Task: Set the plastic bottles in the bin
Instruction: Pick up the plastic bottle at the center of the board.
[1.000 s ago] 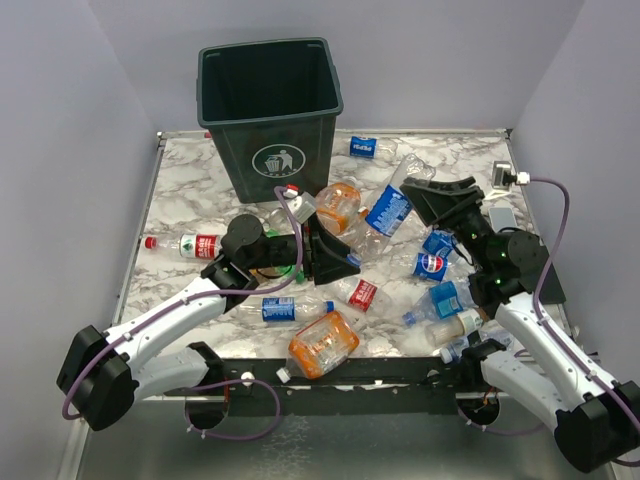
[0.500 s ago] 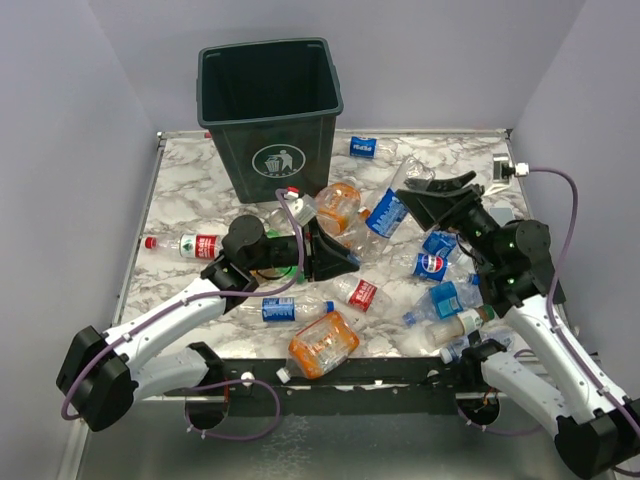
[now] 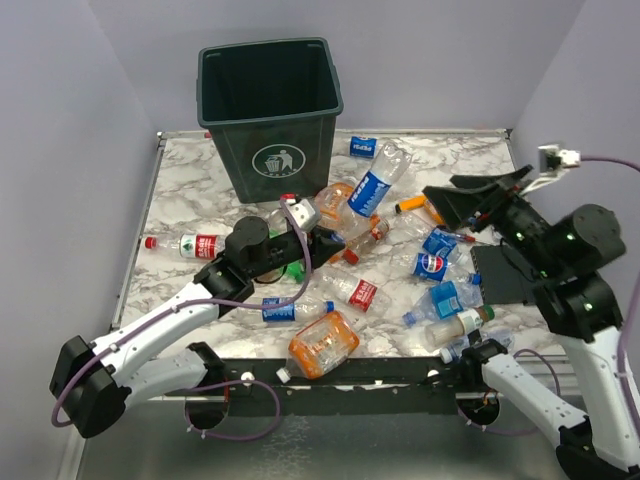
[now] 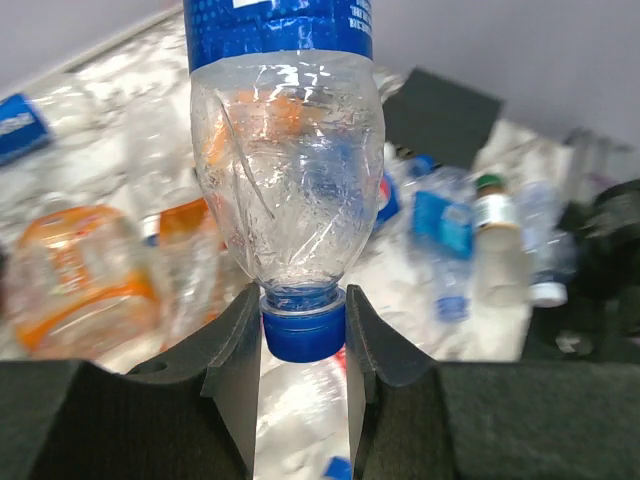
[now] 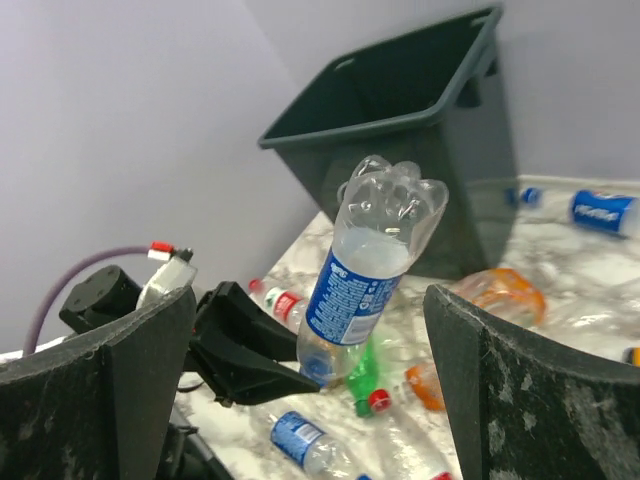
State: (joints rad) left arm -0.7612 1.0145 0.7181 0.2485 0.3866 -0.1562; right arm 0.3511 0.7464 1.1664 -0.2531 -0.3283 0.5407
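A clear bottle with a blue label (image 3: 370, 190) stands bottom-up in the air, right of the bin (image 3: 270, 110). My left gripper (image 3: 338, 240) is shut on its blue cap (image 4: 303, 335), with a finger (image 4: 235, 345) pressed against each side. In the right wrist view the same bottle (image 5: 365, 280) rises from the left gripper (image 5: 300, 375) in front of the bin (image 5: 420, 110). My right gripper (image 3: 452, 198) hangs wide open to the right of the bottle, apart from it, with nothing between its fingers (image 5: 140, 370). Several more bottles lie across the marble table (image 3: 190, 170).
An orange-tinted bottle (image 3: 322, 345) lies near the front edge and a red-labelled one (image 3: 195, 245) at the left. A green bottle (image 5: 440, 370) lies under the held one. A small orange cylinder (image 3: 408, 207) and a black pad (image 3: 500, 275) lie at the right.
The left gripper has shut on the bottle's cap and moved it toward the bin. The right gripper has opened, let the bottle go and drawn back up and to the right.
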